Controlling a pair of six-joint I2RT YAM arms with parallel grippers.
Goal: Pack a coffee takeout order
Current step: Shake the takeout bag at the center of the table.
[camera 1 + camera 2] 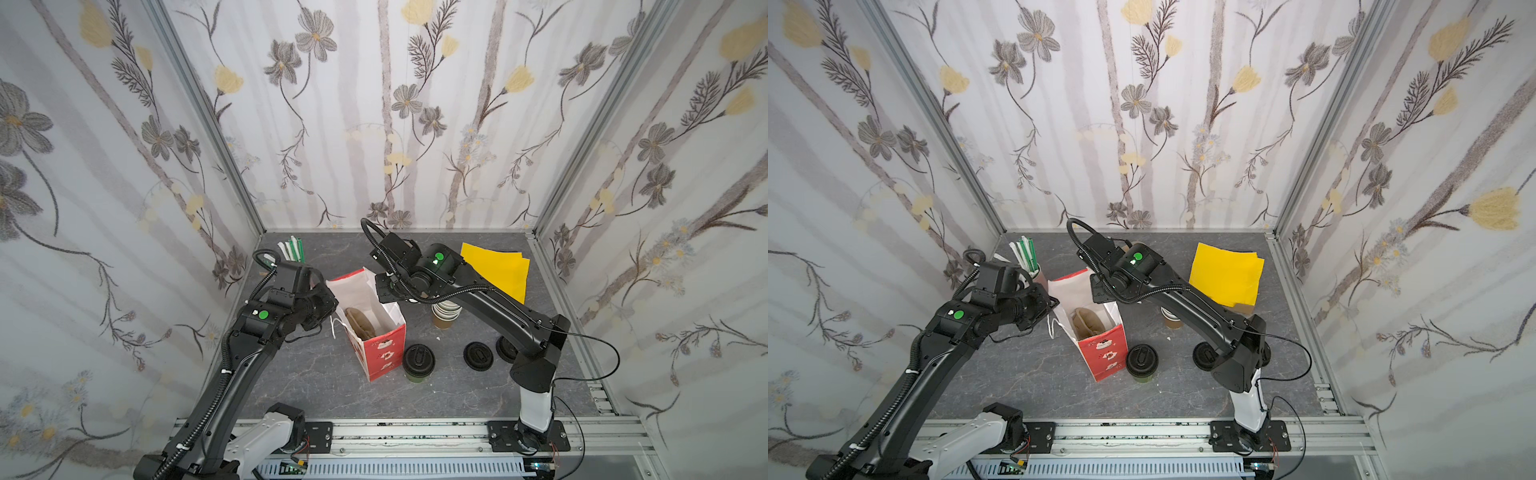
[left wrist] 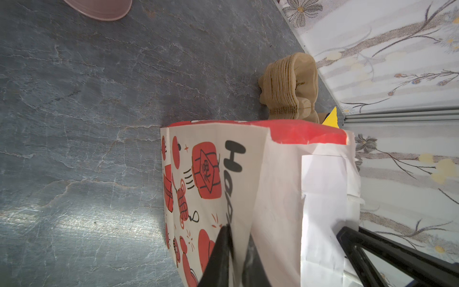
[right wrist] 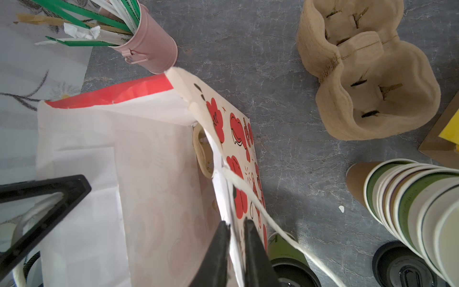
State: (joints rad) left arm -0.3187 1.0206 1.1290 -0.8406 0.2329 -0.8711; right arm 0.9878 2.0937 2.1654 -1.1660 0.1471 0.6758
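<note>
Wrist views: the bag is pinched open by the shut left claw and right claw; the lidded cup is stood just beside it; one claw should be freed next.

The grey marbled tabletop carries an upright red paper bag, a lidded paper cup just beside it, loose black lids, a cup stack, a pink straw bucket, pulp cup carriers and yellow napkins.
</note>
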